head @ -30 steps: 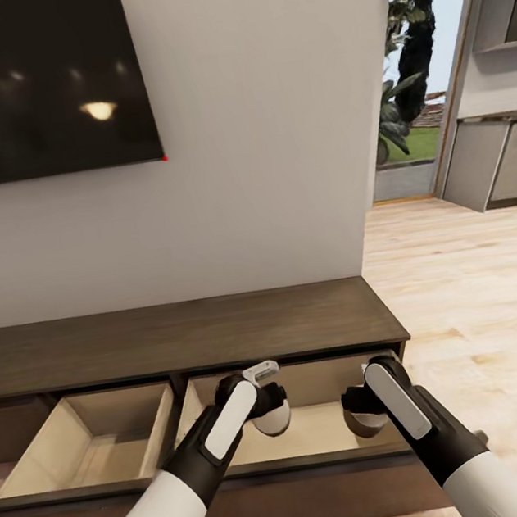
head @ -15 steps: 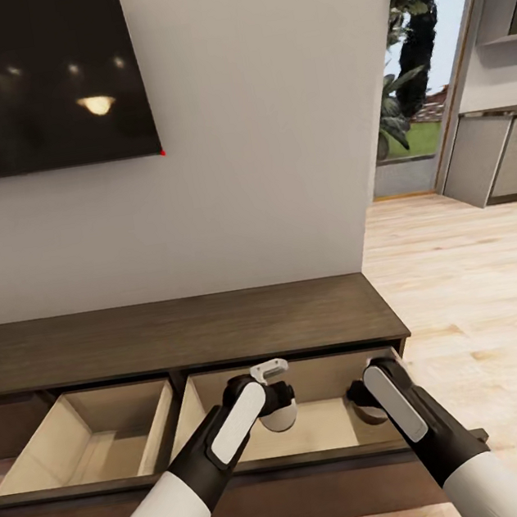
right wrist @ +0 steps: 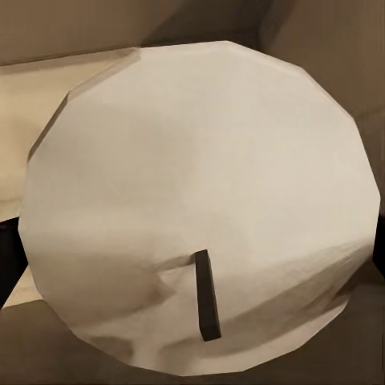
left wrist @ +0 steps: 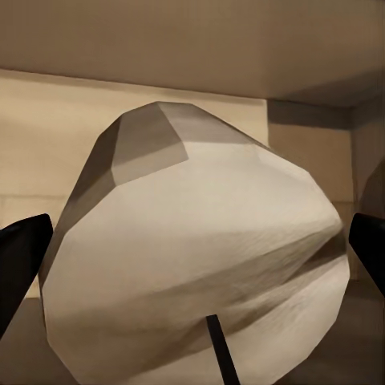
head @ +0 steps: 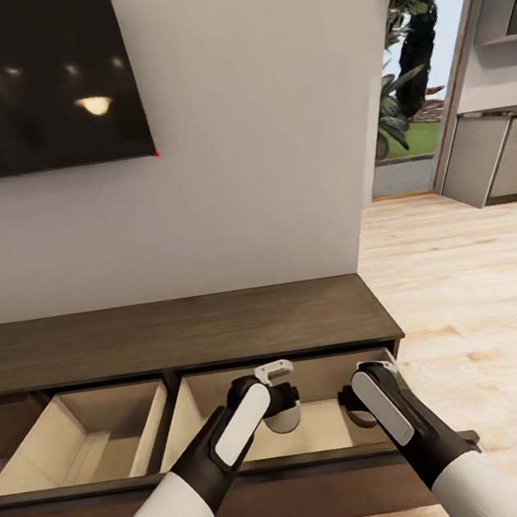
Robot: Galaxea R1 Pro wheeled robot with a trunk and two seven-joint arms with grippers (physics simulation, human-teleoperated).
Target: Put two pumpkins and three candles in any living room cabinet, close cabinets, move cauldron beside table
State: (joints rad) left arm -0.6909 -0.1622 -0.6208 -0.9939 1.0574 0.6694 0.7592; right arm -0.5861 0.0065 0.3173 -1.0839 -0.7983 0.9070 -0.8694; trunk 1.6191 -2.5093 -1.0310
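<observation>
The cabinet [head: 179, 336] is a long, low dark-brown unit against the wall, with two drawers pulled out. My left gripper [head: 281, 408] is shut on a grey-beige candle [head: 284, 417] over the right-hand open drawer [head: 318, 436]. In the left wrist view that candle [left wrist: 200, 257] lies tilted between the dark fingertips [left wrist: 20, 257], its wick showing. My right gripper [head: 357, 409] is shut on a second candle [head: 364, 418] over the same drawer, nearer its right side. The right wrist view faces this candle's [right wrist: 200, 200] flat end and wick.
The left-hand drawer [head: 88, 449] also stands open, with pale wood inside. A dark TV screen [head: 32, 77] hangs on the wall above the cabinet. To the right, light wood floor [head: 480, 300] runs to a doorway and grey kitchen units [head: 501, 160].
The whole view has shifted slightly. Both grippers have carried their candles a little further in over the right-hand drawer, and the right arm sits a bit more to the left.
</observation>
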